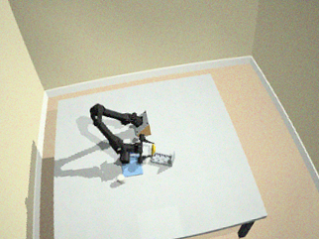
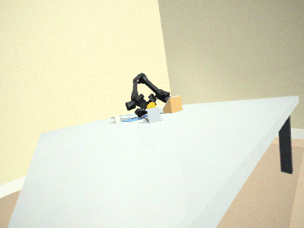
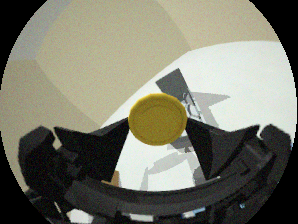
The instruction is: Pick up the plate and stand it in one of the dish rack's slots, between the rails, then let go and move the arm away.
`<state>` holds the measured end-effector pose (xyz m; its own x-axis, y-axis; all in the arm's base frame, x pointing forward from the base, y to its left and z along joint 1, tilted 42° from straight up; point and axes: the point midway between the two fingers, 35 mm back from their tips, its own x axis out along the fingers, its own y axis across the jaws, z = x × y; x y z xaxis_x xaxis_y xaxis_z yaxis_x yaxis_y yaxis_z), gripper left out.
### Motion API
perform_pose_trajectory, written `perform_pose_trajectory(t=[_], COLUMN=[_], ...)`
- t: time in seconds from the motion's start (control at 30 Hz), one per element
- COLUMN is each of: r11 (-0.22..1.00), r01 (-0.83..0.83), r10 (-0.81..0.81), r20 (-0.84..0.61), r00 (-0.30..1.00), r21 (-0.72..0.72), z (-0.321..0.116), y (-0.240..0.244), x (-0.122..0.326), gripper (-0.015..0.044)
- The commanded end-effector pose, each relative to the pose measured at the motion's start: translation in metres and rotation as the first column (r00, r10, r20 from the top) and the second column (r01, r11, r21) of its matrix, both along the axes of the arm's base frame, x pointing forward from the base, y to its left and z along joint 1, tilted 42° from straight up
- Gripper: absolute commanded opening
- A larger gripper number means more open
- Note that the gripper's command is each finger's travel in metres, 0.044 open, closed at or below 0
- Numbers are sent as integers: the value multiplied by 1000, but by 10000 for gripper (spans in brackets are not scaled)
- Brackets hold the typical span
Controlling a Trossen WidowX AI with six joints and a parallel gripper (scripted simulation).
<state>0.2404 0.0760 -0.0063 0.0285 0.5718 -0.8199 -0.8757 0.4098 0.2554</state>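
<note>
With the tool [image 3: 158, 137] clenched on the round yellow plate [image 3: 157, 120], keep it edge-down and lower squarely between the small grey dish rack's [image 1: 162, 159] rails before releasing.

No writing, label, brand, number or sign can be read in any of the views. The yellow plate [image 3: 157, 120], the dish rack [image 1: 163, 159], the blue mat [image 1: 133, 169], the tan wedge-shaped block [image 2: 173, 104] and the white desk [image 1: 198, 176] all show plain, unmarked surfaces, and the rack is too small and blurred to show any marking.
</note>
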Motion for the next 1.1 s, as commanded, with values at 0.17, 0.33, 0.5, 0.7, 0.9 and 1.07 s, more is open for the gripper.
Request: perform_pose_trajectory(t=[0.17, 0.33, 0.5, 0.7, 0.9, 1.07], r11=[989, 978, 965, 953, 953, 953], r01=[-117, -184, -247, -295, -295, -295], r10=[94, 135, 168, 192, 192, 193], r20=[232, 371, 509, 624, 624, 623], r00=[968, 919, 845, 757, 757, 758], r21=[85, 100, 92, 64, 64, 64], z=[5, 8, 11, 15, 15, 14], y=[-9, -14, -20, -26, -26, -24], x=[2, 3, 3, 2, 2, 3], gripper=[0, 0, 0, 0, 0, 0])
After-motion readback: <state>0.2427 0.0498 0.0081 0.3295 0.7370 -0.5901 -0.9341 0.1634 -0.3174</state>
